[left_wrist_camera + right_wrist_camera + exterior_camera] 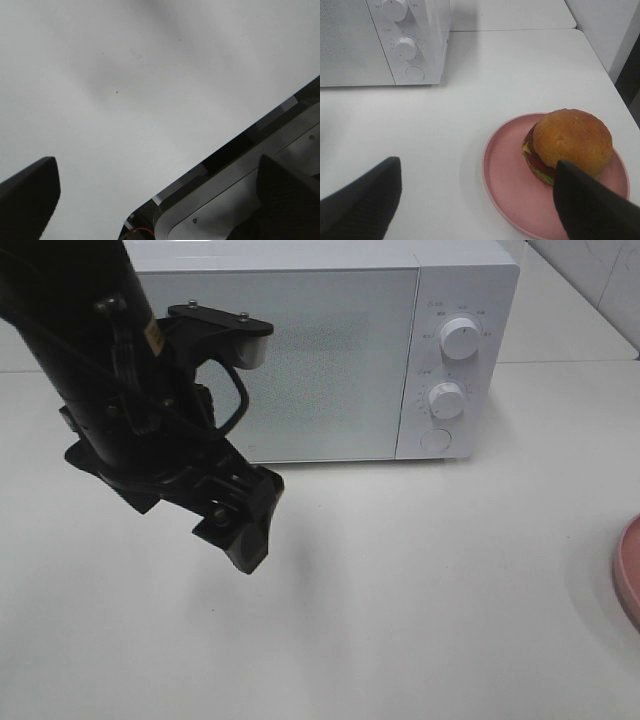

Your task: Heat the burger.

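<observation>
The left gripper (245, 530) hung above the white surface (400, 590) before the closed microwave (320, 350), its fingers (30, 192) spread wide and empty. Rightward, the right gripper (480, 200) also stood open, holding nothing, over the burger (568, 145) sitting on the pink plate (507, 175).

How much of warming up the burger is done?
Nothing looks done yet. The burger sits on its pink plate, and the microwave door is shut. The left tool hangs open near the door; the right tool is open beside the plate. Everything is left.
</observation>
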Controlling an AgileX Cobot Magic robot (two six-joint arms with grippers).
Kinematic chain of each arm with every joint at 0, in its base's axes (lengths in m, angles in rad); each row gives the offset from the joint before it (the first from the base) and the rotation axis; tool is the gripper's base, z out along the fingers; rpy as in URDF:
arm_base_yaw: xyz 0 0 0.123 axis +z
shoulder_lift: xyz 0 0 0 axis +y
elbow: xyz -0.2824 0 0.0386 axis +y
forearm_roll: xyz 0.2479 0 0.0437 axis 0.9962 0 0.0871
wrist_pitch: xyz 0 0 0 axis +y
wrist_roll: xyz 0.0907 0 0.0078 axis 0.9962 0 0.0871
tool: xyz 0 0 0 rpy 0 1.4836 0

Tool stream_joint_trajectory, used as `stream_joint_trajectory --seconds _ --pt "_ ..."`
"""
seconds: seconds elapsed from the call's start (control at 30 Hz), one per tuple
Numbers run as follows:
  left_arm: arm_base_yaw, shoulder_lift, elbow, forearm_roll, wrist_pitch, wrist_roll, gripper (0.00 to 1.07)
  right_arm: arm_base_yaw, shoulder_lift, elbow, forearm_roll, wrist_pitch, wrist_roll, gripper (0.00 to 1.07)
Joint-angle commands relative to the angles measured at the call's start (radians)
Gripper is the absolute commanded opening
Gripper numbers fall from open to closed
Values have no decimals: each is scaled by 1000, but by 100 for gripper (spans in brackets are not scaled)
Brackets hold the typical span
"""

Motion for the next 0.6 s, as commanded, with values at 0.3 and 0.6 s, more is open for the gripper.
stream_joint_trajectory --seconds 0.3,0.6 --pt "286 -118 181 -54 24 59 100 -5 -35 -1 -3 -13 0 75" --pt "517 -246 294 -56 33 61 100 -5 -35 -1 -3 -13 1 75"
